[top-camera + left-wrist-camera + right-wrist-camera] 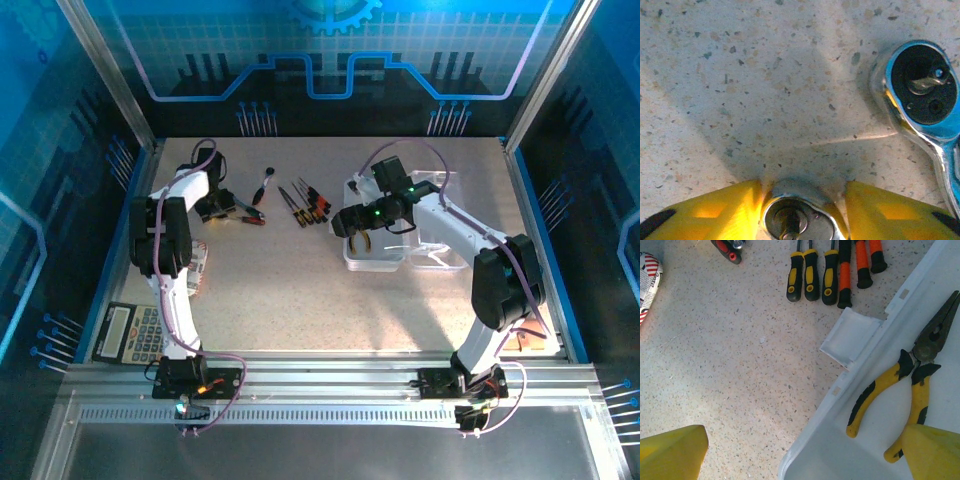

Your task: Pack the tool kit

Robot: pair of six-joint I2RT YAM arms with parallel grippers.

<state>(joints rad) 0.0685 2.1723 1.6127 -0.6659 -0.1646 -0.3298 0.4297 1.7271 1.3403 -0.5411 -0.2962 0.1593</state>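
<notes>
My left gripper (804,186) is low over the table, its yellow fingers (715,212) closing around the round metal head of a small ratchet wrench (800,220). That wrench's red and black handle (250,216) lies just right of the left gripper (220,207). A second chrome ratchet wrench (922,85) rests beside it. Several screwdrivers (832,270) lie in a row. The yellow-handled pliers (900,390) lie inside the clear case (840,455). Over the case's near corner my right gripper (804,445) hangs open, holding nothing.
A grey calculator (130,332) sits at the near left edge. A newsprint-patterned packet (200,268) lies by the left arm. The case's lid (430,185) is open towards the back right. Blue walls and aluminium posts enclose the table.
</notes>
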